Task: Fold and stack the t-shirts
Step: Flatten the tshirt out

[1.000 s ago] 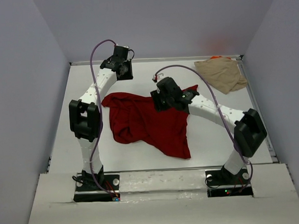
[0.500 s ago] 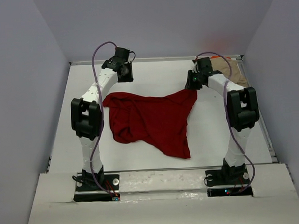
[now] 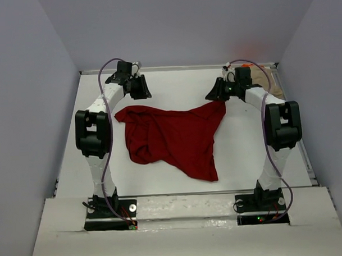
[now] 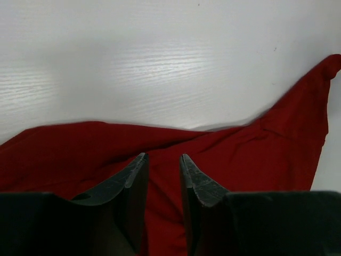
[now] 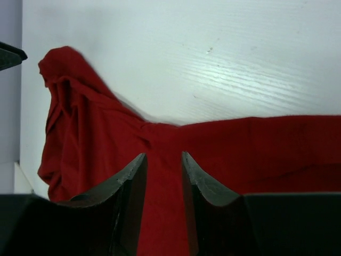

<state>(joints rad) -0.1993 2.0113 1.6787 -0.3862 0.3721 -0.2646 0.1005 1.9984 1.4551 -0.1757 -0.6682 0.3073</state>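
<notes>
The left gripper (image 4: 163, 158) is partly open near the dark red t-shirt (image 3: 171, 136). Red cloth is seen through the thin gap between its two black fingers (image 4: 133, 186). A long, smooth edge of the shirt is seen just past the tips, with the white table (image 3: 239, 153) beyond it.

The right gripper (image 5: 163, 156) is seen the same way. Its black fingers (image 5: 205, 192) are held above red cloth, and only a thin gap is left between them. A small wrinkle is seen in the cloth just ahead of the tips.

From above, the left gripper is found at the far left of the table and the right gripper at the far right. The shirt is lying loose on the table, held by neither. Its right corner forms a point that ends near the right gripper. The rest of the shirt is spread flat but rumpled in the middle of the table, and one long flap is pointed toward the near edge.

A tan t-shirt (image 3: 272, 82) is tucked in the far right corner, mostly hidden behind the right arm (image 3: 282, 124).
</notes>
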